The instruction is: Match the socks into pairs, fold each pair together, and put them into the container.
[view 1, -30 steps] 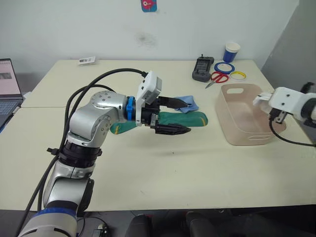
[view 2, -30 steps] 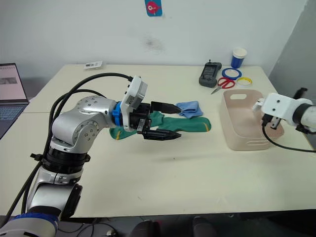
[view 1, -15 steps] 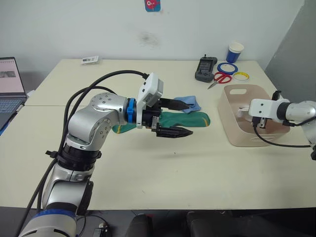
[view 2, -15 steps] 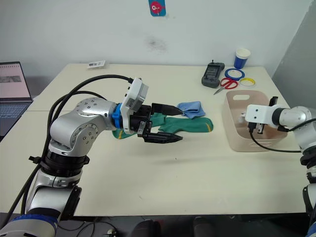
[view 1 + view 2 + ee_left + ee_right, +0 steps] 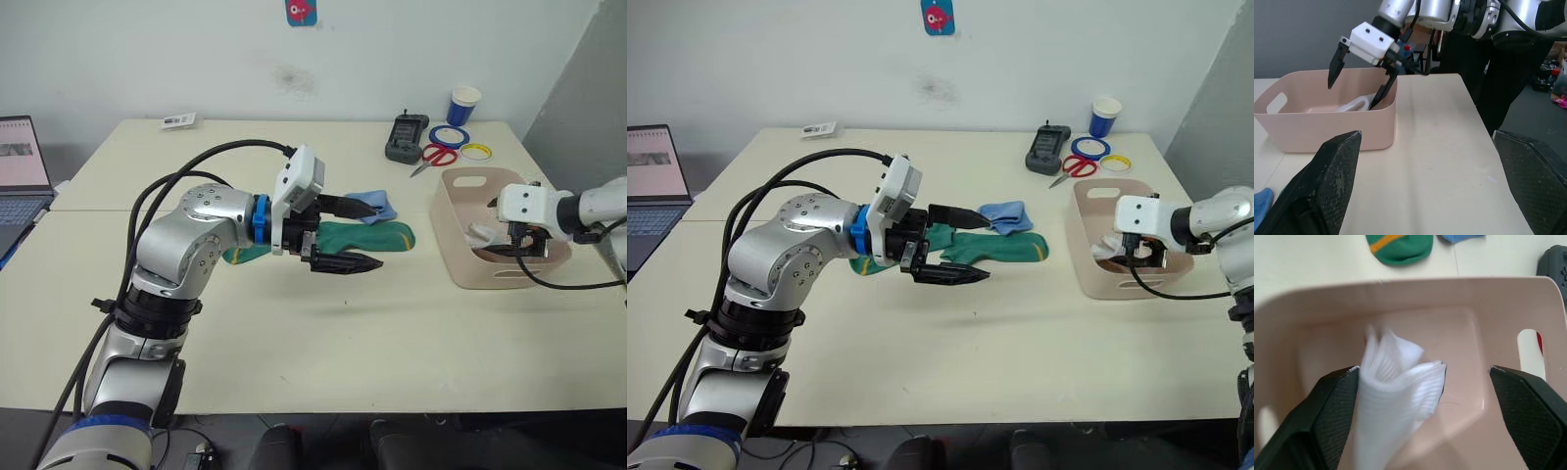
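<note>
The tub [image 5: 1400, 298] holds folded white socks [image 5: 1396, 396] between the right gripper's [image 5: 1357, 73] wide-spread fingers, its floor partly hidden; the left gripper [image 5: 358, 235] gapes empty.

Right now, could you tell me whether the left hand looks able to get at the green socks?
Probably yes. The left hand is open and hovers well above the green socks, which lie flat on the table. Nothing sits between them, and the blue socks lie beside.

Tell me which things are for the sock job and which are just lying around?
For the job: white socks, green socks, blue socks, tub.

Just lying around: scissors, paper cup, tape rings, black device, laptop.
</note>
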### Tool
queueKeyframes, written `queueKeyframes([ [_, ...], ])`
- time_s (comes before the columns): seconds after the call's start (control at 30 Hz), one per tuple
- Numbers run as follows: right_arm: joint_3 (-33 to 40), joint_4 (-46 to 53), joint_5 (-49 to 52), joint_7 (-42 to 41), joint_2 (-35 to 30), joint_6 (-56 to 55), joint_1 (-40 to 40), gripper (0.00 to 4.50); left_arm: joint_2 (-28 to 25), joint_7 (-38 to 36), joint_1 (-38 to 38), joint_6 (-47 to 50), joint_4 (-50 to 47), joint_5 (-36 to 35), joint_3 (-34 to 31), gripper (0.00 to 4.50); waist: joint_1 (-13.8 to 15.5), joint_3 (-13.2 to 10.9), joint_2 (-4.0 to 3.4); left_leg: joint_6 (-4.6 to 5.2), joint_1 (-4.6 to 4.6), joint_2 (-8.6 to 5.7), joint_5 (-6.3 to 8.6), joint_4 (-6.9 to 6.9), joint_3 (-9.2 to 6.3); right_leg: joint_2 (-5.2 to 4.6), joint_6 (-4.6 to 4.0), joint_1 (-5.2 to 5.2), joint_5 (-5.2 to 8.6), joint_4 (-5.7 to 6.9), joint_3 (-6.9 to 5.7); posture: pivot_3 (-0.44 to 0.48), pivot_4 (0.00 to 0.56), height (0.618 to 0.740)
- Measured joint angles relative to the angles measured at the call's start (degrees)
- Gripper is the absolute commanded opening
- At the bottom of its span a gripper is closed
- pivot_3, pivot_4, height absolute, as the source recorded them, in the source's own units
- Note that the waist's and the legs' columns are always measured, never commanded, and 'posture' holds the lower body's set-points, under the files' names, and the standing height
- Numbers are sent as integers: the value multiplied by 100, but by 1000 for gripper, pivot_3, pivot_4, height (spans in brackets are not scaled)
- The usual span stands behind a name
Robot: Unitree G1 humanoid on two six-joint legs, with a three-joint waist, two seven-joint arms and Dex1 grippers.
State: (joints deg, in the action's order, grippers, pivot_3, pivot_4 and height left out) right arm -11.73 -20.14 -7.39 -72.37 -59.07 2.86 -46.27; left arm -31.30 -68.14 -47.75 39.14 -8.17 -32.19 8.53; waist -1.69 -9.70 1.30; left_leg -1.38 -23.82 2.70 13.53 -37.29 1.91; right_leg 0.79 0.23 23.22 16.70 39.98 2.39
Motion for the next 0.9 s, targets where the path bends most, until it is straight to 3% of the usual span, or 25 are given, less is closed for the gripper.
queueKeyframes([
  [0.27,523,1363,476,-479,-676,1115,250,4473,-73,-52,0,-179,189,136,7,4500,-4,0,-1,3,0,0,2,-1,-2,0,1,0,0,0,-2,0,150,732],
  [0.47,1409,2140,957,59,-661,1869,288,4473,-273,-73,9,-428,475,323,-68,4500,-15,0,-1,2,1,1,1,-2,-4,1,1,0,1,4,-3,0,150,732],
  [0.63,2495,3687,1579,1154,271,2981,991,4473,-519,276,439,-850,824,546,-544,4500,-17,3,0,-2,3,14,-1,0,-8,-1,0,-1,0,3,-4,0,150,732],
  [0.8,2727,5037,1832,2549,1821,3595,2038,4473,-687,733,1302,-1324,1218,803,-1040,4500,1,1,-3,-25,-6,13,-14,5,-8,-4,1,9,1,13,-10,0,150,732],
  [0.9,2666,5766,1809,3169,2528,3298,2767,4473,-678,1218,1855,-1606,1204,849,-1546,4500,3,25,15,-23,0,8,-13,17,-5,-11,25,0,14,-1,-9,0,150,732],
])
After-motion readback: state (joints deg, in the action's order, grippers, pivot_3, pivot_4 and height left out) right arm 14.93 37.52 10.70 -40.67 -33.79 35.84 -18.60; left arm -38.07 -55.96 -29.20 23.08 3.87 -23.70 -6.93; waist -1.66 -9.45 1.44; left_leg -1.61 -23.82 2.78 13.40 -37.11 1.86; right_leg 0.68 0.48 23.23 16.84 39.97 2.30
